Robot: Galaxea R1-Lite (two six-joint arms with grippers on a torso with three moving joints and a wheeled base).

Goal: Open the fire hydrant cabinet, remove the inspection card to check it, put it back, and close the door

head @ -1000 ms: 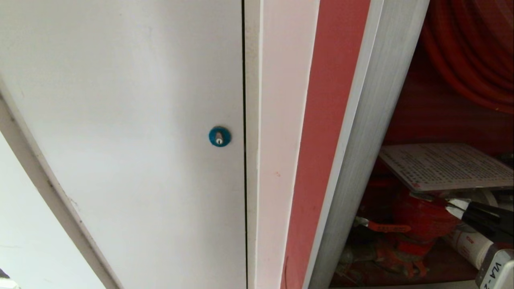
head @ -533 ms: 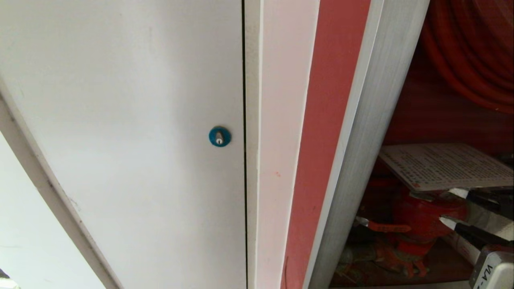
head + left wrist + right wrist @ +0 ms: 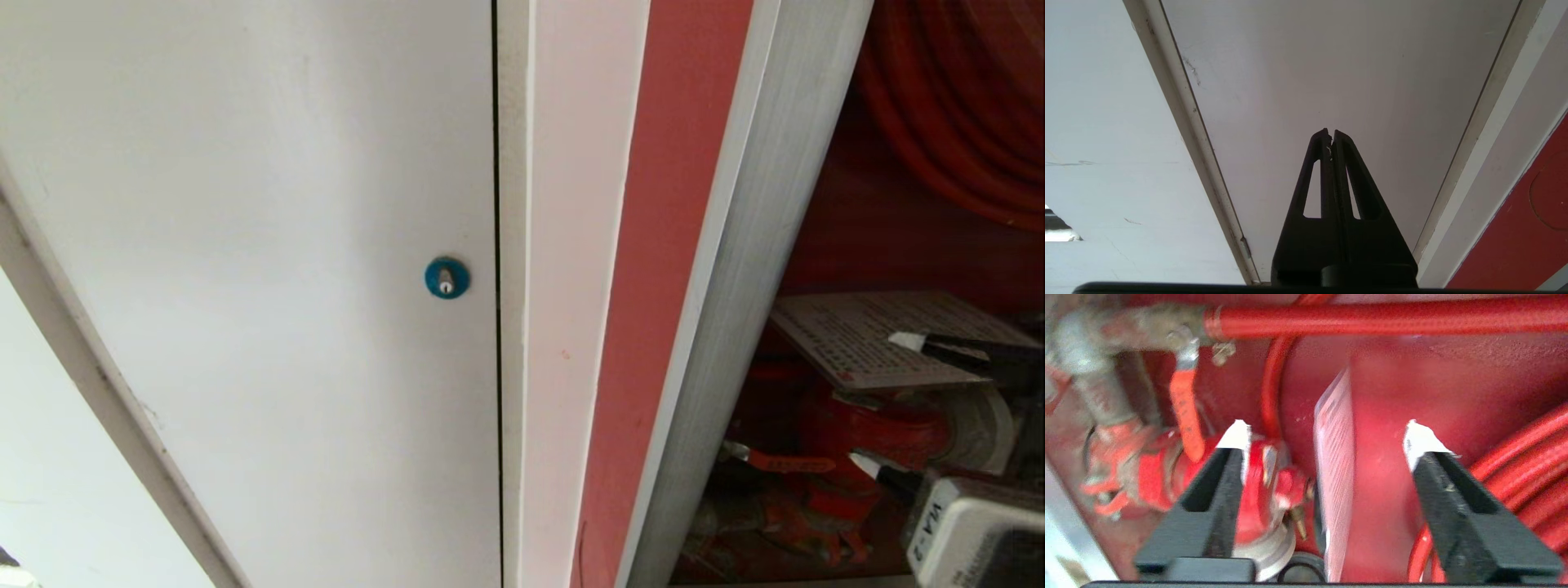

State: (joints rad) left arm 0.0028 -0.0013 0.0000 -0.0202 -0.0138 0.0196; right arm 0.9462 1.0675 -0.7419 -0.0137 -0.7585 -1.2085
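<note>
- Cabinet interior occupies the right third of the head view: the fire hydrant cabinet (image 3: 739,269) stands open, its silver frame post running diagonally from upper right toward bottom centre, with the red hose (image 3: 955,98) coiled at upper right and the red valve (image 3: 857,441) at lower right. No door panel of this cabinet appears in any view.
- White door (image 3: 245,245) with its blue round lock (image 3: 446,278) fills the left and centre of the frame; it is no part of the job.
- Inspection card (image 3: 882,339) lies at right centre of the head view, resting above the valve, inside the cabinet.
- Right gripper (image 3: 886,400) sits at the right edge, jaws spread wide and empty: one fingertip lies over the card's right portion, the other below the card beside the valve. The right wrist view shows the card edge-on between the two fingers, touching neither.
- Left gripper (image 3: 1331,132) is parked facing the white door, jaws together, holding nothing.
- Judgement: the card sits in its place, ungripped; whether this is take-out or put-back cannot be told. If put-back, next come withdrawing clear of the hose and valve, then closing the door.
</note>
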